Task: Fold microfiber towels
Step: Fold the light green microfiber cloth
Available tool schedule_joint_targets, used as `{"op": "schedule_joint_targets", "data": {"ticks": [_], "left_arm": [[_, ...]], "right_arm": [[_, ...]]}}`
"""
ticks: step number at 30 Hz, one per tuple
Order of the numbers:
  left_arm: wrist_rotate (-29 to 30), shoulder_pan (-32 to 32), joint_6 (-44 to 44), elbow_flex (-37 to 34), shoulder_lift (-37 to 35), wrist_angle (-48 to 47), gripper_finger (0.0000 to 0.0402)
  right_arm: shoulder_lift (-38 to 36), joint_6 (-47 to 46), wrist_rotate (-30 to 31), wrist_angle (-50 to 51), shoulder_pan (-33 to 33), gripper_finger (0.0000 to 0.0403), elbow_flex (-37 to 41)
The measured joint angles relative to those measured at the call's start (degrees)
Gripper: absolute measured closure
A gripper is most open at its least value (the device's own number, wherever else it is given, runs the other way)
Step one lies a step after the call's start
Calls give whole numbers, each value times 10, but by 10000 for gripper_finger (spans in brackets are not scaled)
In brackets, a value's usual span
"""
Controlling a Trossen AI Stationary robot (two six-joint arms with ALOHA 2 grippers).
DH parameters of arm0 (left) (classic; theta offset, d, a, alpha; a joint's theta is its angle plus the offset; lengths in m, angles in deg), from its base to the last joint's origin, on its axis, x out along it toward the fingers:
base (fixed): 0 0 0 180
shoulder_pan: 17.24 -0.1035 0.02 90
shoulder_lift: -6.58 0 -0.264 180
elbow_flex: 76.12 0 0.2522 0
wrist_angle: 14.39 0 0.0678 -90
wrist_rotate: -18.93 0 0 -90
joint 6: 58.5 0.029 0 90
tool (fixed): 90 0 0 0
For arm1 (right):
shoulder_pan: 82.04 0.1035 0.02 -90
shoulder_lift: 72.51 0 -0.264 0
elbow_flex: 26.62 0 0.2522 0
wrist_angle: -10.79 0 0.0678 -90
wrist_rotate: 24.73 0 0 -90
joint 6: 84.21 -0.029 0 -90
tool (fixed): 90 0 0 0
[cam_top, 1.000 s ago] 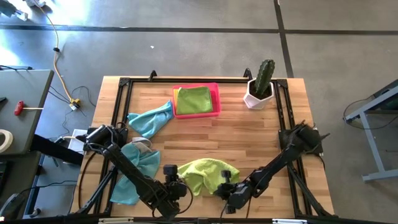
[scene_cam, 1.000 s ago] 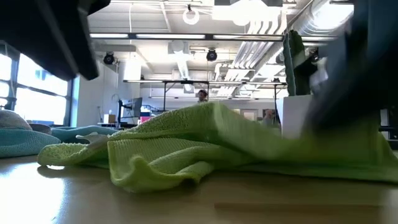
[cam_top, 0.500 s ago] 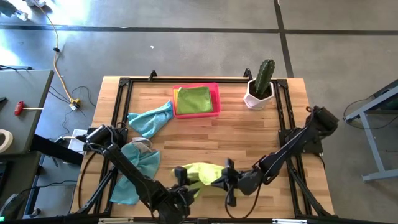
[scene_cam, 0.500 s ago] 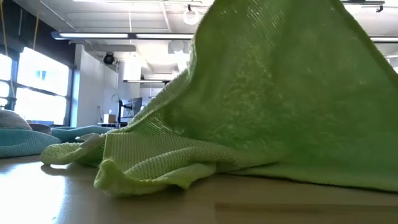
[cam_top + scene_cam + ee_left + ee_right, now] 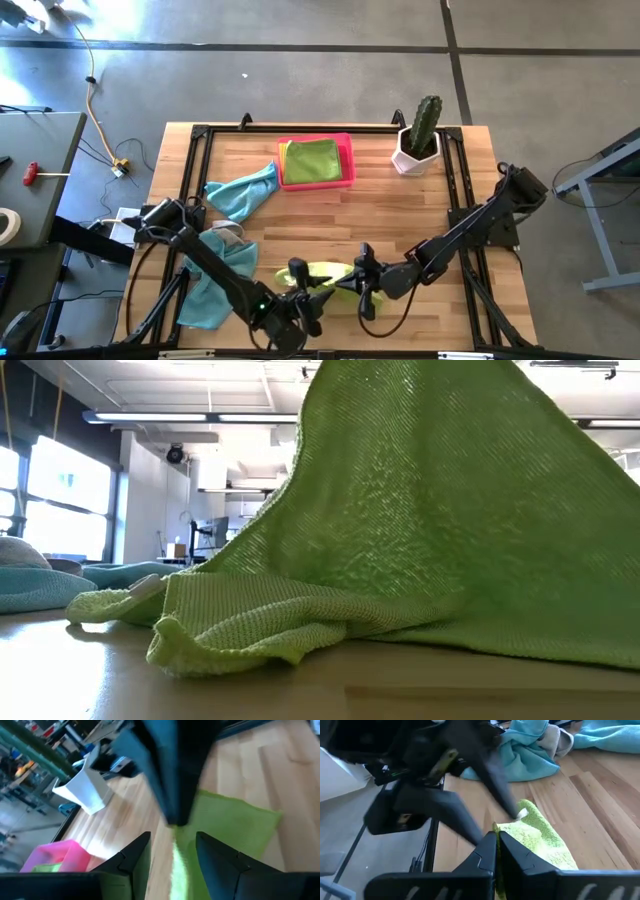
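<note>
Here, lime towel [image 5: 325, 274] pinched by the right tool only, right tool [image 5: 496, 846] apparently closed

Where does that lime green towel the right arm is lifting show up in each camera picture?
High view: lime green towel near the table's front edge, between the two grippers.
Low view: it fills most of the picture, raised like a tent.
Left wrist view: on the wood beyond the fingers.
Right wrist view: pinched at the fingertips.
Shared landmark: white cactus pot, also in the left wrist view.
</note>
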Motion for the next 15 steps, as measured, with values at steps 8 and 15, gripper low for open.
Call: {"op": "schedule_joint_targets", "data": {"ticks": [8,15], "left_arm": [[-7,-18,-91,0,0,-66,257],[-18,-18,-233,0,0,-189,257]], "right_arm": [[-8,16,-1,2,0,403,0],[-37,46,-1,1,0,403,0]]}}
